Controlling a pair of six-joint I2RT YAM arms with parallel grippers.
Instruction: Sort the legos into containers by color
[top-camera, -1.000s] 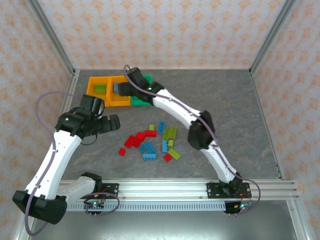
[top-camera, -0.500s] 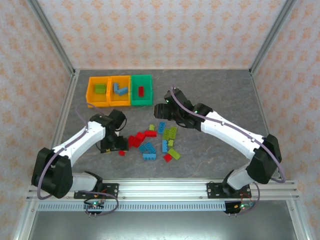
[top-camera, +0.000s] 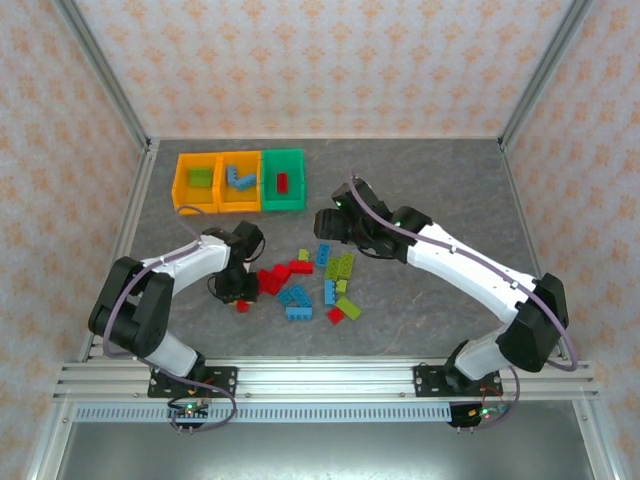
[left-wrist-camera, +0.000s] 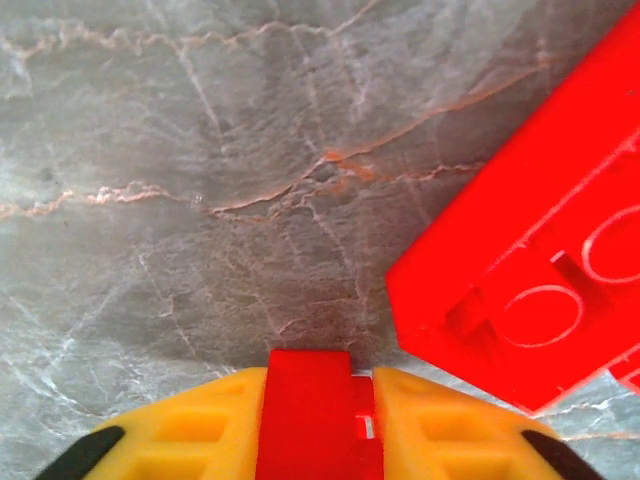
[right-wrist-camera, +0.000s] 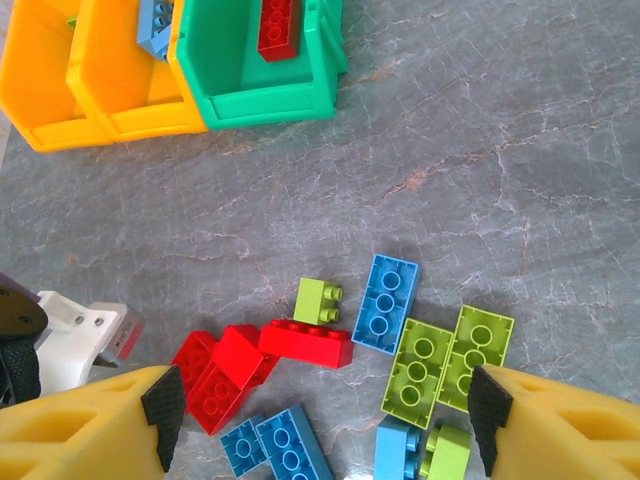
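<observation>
Left jaws, arm (top-camera: 180, 262) bent low, have clamped red lego (left-wrist-camera: 310, 410); right jaws open

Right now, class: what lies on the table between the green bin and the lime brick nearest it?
Nothing: in the right wrist view, the stretch from the green bin to that small lime brick is bare grey table.

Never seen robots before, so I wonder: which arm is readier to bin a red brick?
Left: the left gripper is shut on a red brick; the right gripper hangs open over the pile.
</observation>
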